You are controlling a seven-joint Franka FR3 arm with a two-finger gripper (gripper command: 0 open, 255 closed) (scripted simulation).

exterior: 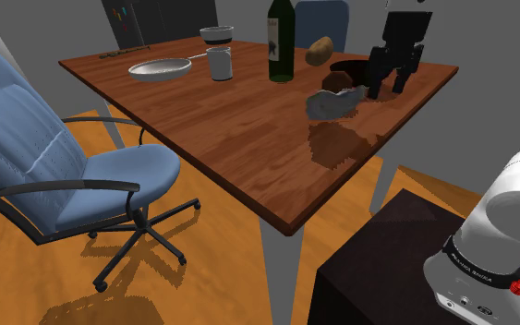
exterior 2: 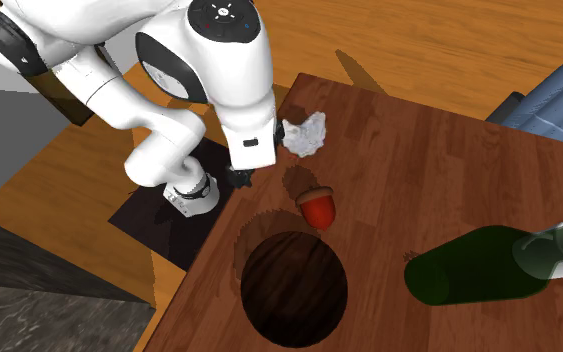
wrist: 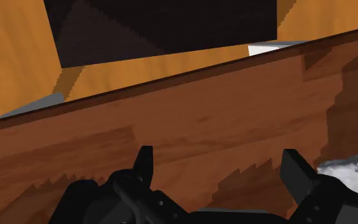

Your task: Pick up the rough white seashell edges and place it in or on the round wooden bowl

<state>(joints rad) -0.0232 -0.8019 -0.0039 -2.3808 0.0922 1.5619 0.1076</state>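
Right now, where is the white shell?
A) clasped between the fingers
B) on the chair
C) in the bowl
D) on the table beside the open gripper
D: the shell lies on the table, outside the fingers of the gripper, which stand apart.

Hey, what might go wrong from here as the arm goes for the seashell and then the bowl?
1. The white seashell lies outside the open claw, off to one side; shutting now would likely grab nothing.
2. It sits near the edge of the table, so a nudge might push it off.
3. The red acorn stands between shell and dark bowl; a low carry could hit it.
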